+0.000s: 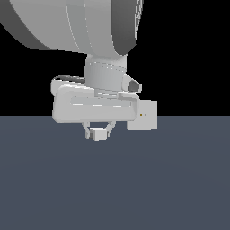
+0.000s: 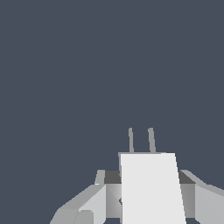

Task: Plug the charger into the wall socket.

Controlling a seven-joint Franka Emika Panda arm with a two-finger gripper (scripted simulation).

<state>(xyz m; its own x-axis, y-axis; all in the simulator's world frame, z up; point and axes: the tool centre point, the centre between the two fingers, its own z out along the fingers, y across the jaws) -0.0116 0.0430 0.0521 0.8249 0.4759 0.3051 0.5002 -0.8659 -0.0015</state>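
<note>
**Inspector A:** State of the gripper (image 1: 98,133)?

**Inspector B:** The fingers (image 1: 88,133) are clamped on the charger (image 1: 98,134), one on each side of the white block. In the wrist view the charger (image 2: 151,188) sits between the two fingers (image 2: 85,205), with its two thin prongs (image 2: 141,140) projecting forward, clear of the hold. Gripping the body and leaving the prongs free is, in my judgement, deliberate: they must be unobstructed to enter the socket.

**Inspector A:** Where is the charger relative to the desk (image 1: 115,179)?

**Inspector B:** Held at the fingertips, just over the dark surface. Whether it is touching the surface, I cannot tell.

**Inspector A:** And the wall socket (image 1: 143,116)?

**Inspector B:** Upright, toward the exterior view's right, partly hidden behind the hand housing. Its small centre dots are just visible. It does not appear in the wrist view; the prongs face bare desk only.

**Inspector A:** Assessment?

**Inspector B:** Grasp secured, insertion not yet begun. The prongs likely need turning toward the plate and lining up with the centre dots before any push. Misalignment is the main risk.
</note>
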